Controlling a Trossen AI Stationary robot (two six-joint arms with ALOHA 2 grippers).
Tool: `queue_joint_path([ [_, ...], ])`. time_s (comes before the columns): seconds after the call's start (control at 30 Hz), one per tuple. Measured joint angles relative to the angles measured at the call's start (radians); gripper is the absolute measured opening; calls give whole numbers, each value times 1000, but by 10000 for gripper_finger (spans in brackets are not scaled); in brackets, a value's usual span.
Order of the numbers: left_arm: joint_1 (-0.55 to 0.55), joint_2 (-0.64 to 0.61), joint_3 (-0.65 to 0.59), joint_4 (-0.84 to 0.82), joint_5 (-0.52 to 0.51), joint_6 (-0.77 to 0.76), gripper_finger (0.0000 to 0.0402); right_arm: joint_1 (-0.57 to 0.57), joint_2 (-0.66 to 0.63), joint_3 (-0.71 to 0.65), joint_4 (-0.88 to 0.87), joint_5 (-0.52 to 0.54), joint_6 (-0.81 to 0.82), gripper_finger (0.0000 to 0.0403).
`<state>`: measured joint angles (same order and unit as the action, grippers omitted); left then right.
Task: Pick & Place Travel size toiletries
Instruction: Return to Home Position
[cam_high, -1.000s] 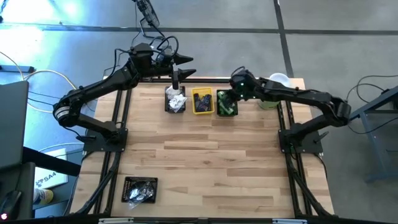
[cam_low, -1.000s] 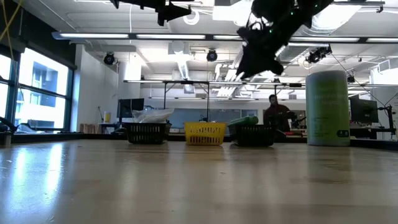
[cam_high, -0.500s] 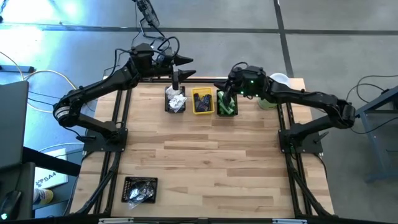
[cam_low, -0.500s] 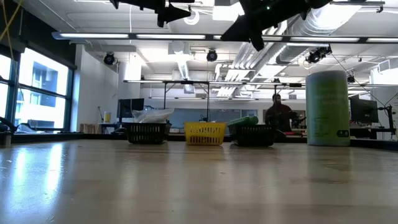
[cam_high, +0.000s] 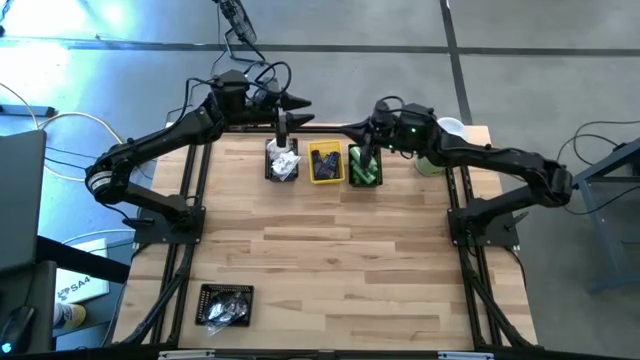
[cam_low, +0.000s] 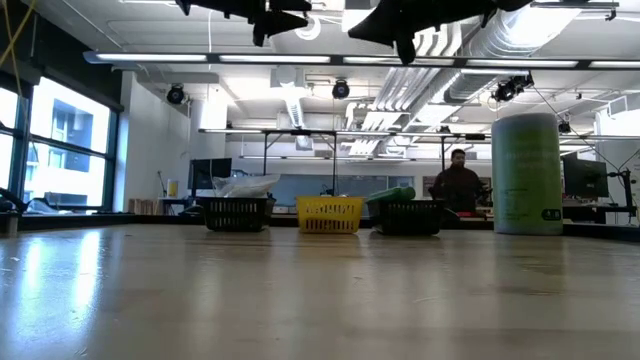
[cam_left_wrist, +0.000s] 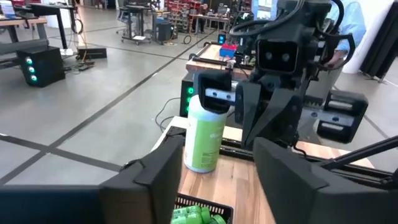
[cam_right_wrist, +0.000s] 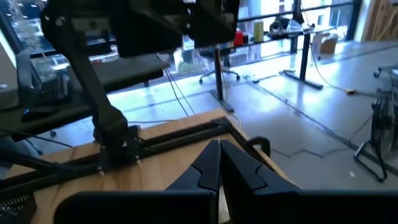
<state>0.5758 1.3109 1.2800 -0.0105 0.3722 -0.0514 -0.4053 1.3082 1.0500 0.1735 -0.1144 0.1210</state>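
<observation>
Wooden surface (cam_high: 330, 250) with both arms stretched to its far edge, raised above a row of three bins. Left gripper (cam_high: 301, 106) hangs high by the far edge near the left black bin (cam_low: 238, 214); its fingers (cam_left_wrist: 155, 180) stand wide apart with nothing between them. Right gripper (cam_right_wrist: 219, 152) hangs high near the right black bin (cam_low: 408, 217), tips pressed together, holding nothing. Pale-green cylinder (cam_left_wrist: 204, 134) with white lid stands upright at the far right corner; the high view mostly hides it under the right arm, the low and left wrist views show it plainly. Yellow bin (cam_low: 329, 214) sits between the two black ones. Near black bin (cam_high: 204, 303) sits by the near left corner, seen only from above, contents too small to tell. White packets (cam_high: 285, 163) fill the left black bin, dark tubes (cam_high: 325, 166) lie in the yellow bin, green bottles (cam_high: 365, 170) lie in the right black bin. Low view shows one bottle poking over the rim, plus a person (cam_low: 458, 182) far behind.
</observation>
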Motion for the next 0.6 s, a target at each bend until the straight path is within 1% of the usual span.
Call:
queue_joint_path([
  [0.2, 0, 0, 0, 0, 1, 2, 137, 1, -30, 0, 5, -5, -21, 3],
  [0.37, 0, 0, 0, 0, 2, 2, 103, 0, -56, 0, 4, -50, -20, 3],
  [0.6, 0, 0, 0, -5, 3, 2, 64, 0, -88, 0, 0, 5, 9, 3],
])
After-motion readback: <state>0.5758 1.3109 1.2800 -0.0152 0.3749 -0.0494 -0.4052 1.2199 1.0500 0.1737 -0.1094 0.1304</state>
